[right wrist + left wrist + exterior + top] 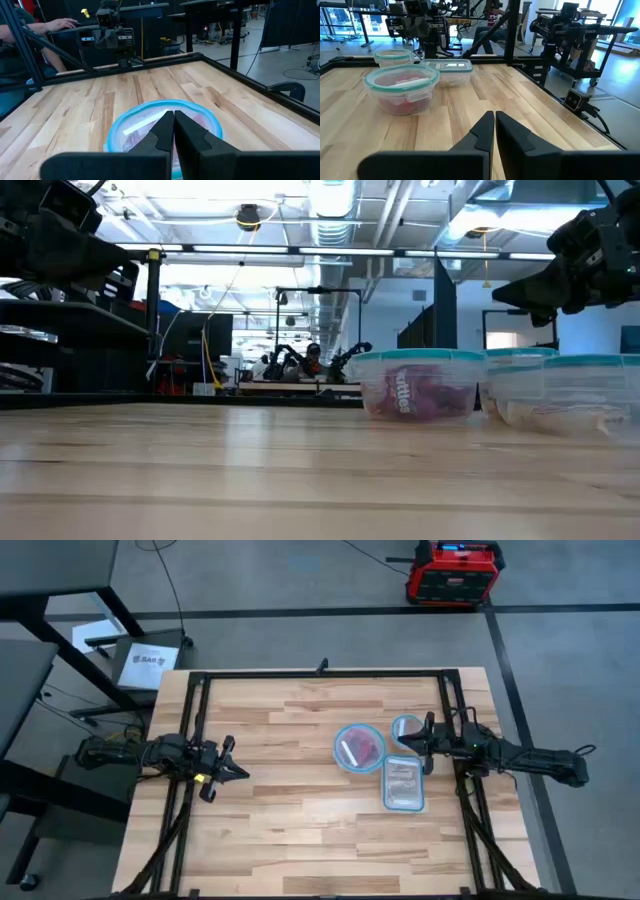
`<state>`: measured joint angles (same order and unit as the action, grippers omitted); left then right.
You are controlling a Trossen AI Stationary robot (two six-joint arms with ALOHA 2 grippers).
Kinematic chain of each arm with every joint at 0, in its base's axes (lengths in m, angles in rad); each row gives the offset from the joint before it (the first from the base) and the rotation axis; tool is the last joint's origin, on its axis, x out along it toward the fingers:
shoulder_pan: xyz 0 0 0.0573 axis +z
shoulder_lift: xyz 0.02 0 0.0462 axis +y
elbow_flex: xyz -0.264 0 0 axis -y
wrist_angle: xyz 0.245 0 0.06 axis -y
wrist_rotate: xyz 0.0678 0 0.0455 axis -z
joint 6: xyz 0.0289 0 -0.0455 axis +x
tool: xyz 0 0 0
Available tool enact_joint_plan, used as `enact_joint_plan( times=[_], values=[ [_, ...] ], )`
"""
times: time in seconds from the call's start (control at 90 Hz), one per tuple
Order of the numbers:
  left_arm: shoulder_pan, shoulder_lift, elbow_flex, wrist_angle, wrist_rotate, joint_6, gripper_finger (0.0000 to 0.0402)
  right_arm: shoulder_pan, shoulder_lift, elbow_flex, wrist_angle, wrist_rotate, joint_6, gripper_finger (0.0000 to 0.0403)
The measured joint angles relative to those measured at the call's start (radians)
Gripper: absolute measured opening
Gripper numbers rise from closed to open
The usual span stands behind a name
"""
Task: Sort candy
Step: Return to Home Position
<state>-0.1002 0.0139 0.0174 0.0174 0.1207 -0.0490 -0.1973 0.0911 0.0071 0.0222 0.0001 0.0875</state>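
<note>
Left gripper (493, 116): my fingers are pressed together with nothing between them. They hover over bare table (280, 830), well apart from the containers.
Right gripper (173, 116): also closed on nothing, with the tips just above the near rim of the big bowl (116, 131).
Big bowl: round and clear with a bluish rim, and its lid is on. It sits right of the table's centre.
Candy (404, 96): red wrappers and one whitish piece show through the big bowl's wall. I see none loose on the wood.
Tub (403, 784): rectangular and lidded, just beside the big bowl. It seems to hold pale wrappers.
Small bowl (406, 727): lidded and near the far edge, close to the other two. I cannot tell what is in it.
Handling: I judge each sweet to be very light, flat and slick in its crinkly wrapper, so it would likely skid or twist under a loose pinch.
Hold: if I had to take one, I would pinch across its flat middle, not a twisted end. With the lids on, the containers are the things to grip, by their rims.
Progress: the sorting looks finished.
Beyond: a person's hand (62, 23) rests on a far desk.
</note>
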Motion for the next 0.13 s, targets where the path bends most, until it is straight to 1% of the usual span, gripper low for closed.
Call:
enact_joint_plan(
  times=[0.133],
  values=[
    [0.0,0.0,0.0,0.0,0.0,0.0,0.0004,0.0,0.0,0.0,0.0,0.0,0.0,0.0]
  ],
)
